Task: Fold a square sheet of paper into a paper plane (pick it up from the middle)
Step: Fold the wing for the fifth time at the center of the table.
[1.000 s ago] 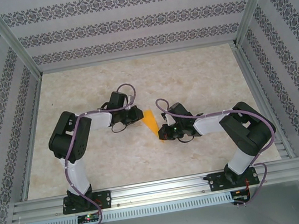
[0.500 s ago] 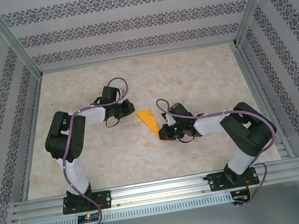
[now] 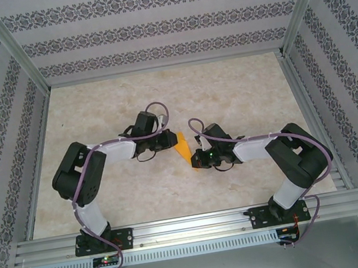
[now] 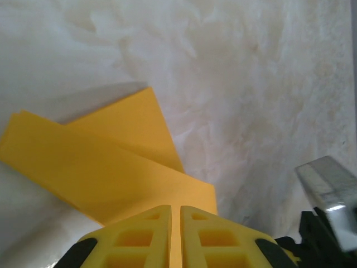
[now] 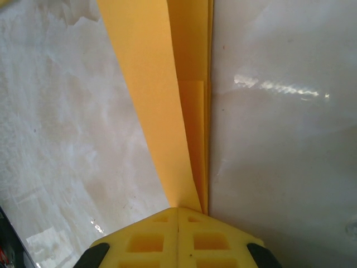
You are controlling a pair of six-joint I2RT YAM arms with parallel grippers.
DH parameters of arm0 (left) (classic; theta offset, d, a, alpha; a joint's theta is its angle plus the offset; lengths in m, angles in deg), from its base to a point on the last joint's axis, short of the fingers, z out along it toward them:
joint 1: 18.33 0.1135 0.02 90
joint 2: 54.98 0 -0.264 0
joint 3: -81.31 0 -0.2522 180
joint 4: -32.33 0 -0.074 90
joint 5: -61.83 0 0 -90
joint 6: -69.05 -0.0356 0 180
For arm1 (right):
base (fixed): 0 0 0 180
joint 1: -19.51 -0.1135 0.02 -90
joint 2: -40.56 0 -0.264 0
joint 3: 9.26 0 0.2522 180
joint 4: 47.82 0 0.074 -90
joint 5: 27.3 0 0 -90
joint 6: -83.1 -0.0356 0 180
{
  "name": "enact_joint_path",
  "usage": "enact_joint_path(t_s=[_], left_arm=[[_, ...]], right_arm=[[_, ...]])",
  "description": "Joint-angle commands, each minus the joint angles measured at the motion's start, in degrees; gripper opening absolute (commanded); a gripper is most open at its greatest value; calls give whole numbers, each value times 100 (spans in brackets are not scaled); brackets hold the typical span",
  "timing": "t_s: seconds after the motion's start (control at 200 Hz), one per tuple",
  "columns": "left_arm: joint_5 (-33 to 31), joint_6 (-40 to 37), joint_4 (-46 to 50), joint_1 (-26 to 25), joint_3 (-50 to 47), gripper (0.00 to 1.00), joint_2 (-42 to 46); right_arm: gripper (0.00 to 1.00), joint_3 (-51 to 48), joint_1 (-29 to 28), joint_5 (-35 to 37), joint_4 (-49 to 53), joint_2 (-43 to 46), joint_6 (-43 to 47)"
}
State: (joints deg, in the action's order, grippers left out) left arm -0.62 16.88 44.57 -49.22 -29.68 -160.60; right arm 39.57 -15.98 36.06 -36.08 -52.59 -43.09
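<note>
The orange paper plane (image 3: 182, 145) lies folded into a narrow wedge with lengthwise creases on the table between the two arms. My right gripper (image 3: 197, 160) is shut on its pointed near end; in the right wrist view the paper plane (image 5: 162, 84) runs straight out from the closed gripper (image 5: 178, 210), one flap lifted. My left gripper (image 3: 170, 139) is at the wedge's wide far end. In the left wrist view the gripper (image 4: 175, 210) has its jaws nearly together, tips over the flat paper plane (image 4: 111, 167), which continues beneath them.
The table (image 3: 240, 91) is pale marble-patterned, fenced by aluminium rails and patterned walls. The right arm's metal finger mount (image 4: 329, 195) sits close at the right in the left wrist view. Bare surface lies behind and on both sides of the paper.
The left gripper pulled back to the left off the paper half a second ago, then returned to its wide end. The right gripper kept its hold and barely moved.
</note>
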Motion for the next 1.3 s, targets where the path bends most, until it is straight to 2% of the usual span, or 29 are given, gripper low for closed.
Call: enact_joint_path(t_s=[0.0, 0.37, 0.829, 1.104, 1.299], left_arm=[[85, 111, -268, -58, 238, 14, -300], [-269, 3, 166, -64, 260, 13, -670], [-394, -30, 364, -64, 308, 13, -835], [-584, 17, 734, -58, 361, 12, -985], [-711, 19, 894, -61, 375, 12, -1065]], right_arm=[[0, -289, 37, 206, 702, -33, -18], [2, 360, 15, -36, 744, 405, 230], [2, 1571, -53, -88, 903, -921, 526], [1, 967, -14, -153, 979, -897, 734], [1, 226, -79, -141, 868, -549, 511]])
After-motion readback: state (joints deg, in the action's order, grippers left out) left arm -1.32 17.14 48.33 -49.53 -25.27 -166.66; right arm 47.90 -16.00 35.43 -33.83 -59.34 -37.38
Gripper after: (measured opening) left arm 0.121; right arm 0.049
